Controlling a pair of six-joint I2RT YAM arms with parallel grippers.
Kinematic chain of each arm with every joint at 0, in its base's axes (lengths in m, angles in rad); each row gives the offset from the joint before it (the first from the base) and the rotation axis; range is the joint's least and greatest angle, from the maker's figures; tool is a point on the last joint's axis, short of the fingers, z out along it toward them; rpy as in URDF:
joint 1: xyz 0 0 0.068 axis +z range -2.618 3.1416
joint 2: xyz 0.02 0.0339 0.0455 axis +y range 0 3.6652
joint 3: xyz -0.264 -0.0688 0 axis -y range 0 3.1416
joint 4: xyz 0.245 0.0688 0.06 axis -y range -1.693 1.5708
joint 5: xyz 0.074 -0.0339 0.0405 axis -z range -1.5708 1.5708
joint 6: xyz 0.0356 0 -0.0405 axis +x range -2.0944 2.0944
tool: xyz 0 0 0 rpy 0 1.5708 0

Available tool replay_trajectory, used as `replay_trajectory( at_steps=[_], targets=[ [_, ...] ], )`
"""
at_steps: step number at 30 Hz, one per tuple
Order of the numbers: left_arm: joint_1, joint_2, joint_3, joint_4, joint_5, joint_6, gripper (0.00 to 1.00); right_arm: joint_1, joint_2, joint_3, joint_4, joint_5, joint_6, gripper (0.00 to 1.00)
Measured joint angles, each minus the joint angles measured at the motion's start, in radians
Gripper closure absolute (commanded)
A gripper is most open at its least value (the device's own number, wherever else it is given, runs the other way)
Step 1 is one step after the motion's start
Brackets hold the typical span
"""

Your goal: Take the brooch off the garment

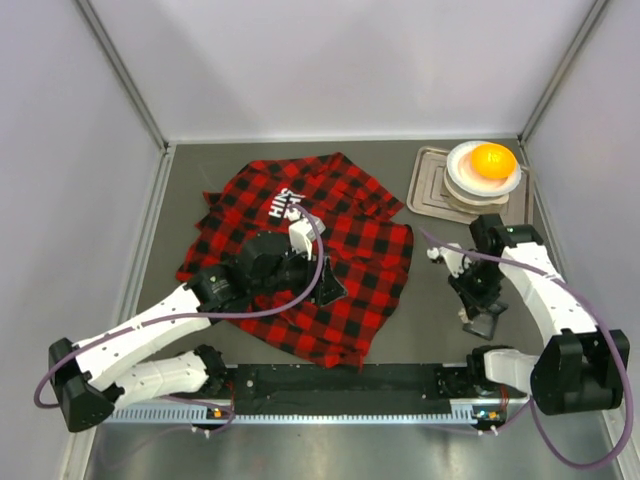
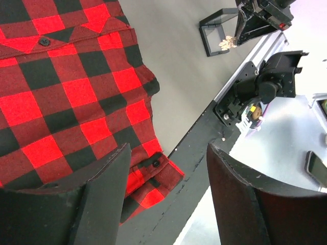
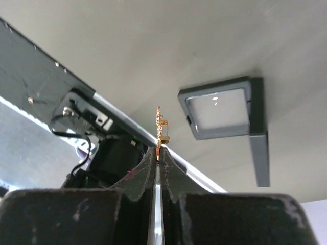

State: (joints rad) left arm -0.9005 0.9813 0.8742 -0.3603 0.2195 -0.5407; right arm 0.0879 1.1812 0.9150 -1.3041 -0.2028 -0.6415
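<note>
Brooch [image 3: 161,127] is off the shirt [image 1: 350,270], pinched by its lower end in the closed right gripper [image 3: 159,153], standing straight out from the fingertips. A small box [image 3: 225,109] lies just right, mid-frame. Left gripper [image 2: 168,153] hangs open over the shirt.

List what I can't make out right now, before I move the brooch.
1. Right wrist: brooch sits edge-on in the shut right gripper; its face is unseen.
2. Top view: brooch too small to make out in detail by that gripper.
3. Top view: left arm covers part of the lettering on the shirt.
</note>
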Motion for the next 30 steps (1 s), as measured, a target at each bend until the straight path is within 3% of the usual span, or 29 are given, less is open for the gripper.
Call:
replay_trajectory(
  at_steps=[9, 20, 30],
  targets=[
    [-0.065, 0.003, 0.005, -0.019, -0.079, 0.038, 0.34, 0.073, 0.053, -0.069, -0.031, 0.105, -0.075, 1.00],
    [-0.080, -0.018, 0.005, -0.054, -0.142, 0.054, 0.34, 0.085, 0.223, -0.028, -0.035, 0.247, -0.089, 1.00],
    [-0.091, -0.018, 0.005, -0.064, -0.162, 0.064, 0.35, 0.116, 0.235, -0.027, -0.034, 0.314, -0.092, 1.00]
  ],
)
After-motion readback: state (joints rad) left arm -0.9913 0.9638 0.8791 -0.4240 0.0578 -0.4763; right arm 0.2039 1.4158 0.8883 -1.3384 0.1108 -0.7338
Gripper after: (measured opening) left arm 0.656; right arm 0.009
